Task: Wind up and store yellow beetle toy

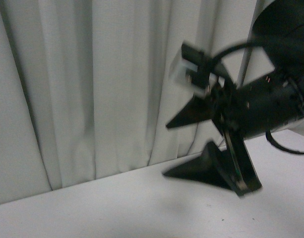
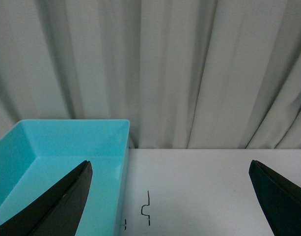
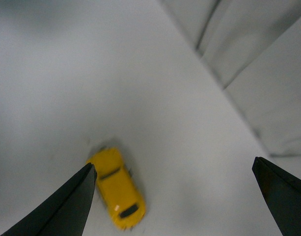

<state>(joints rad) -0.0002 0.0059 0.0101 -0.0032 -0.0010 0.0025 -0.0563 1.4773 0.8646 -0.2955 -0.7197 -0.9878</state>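
Right gripper [image 1: 166, 149] is seen spread wide above the white worktop [image 1: 117, 208], with nothing held between its fingers; the front view of it is blurred. In the right wrist view the same gripper [image 3: 174, 164] is shown open, and the yellow beetle toy [image 3: 117, 194] is found lying on the bare worktop just beside one finger, not between the two and apparently not touched by it. The toy rests on its wheels, roof upward.

Left gripper [image 2: 170, 164] is likewise held fully open and empty, near a turquoise plastic bin [image 2: 123, 162] that stands against the pale curtain [image 2: 189, 73]. The bin appears empty as far as its interior can be seen.

The toy is judged to be light and hard-shelled, with a smooth rounded body that may slip out from under a pinch placed high on the roof. It can also be expected to roll away if it is nudged lengthwise. A hold across the two flanks, low down between the wheel arches, is judged the surest, with only moderate closing force needed.
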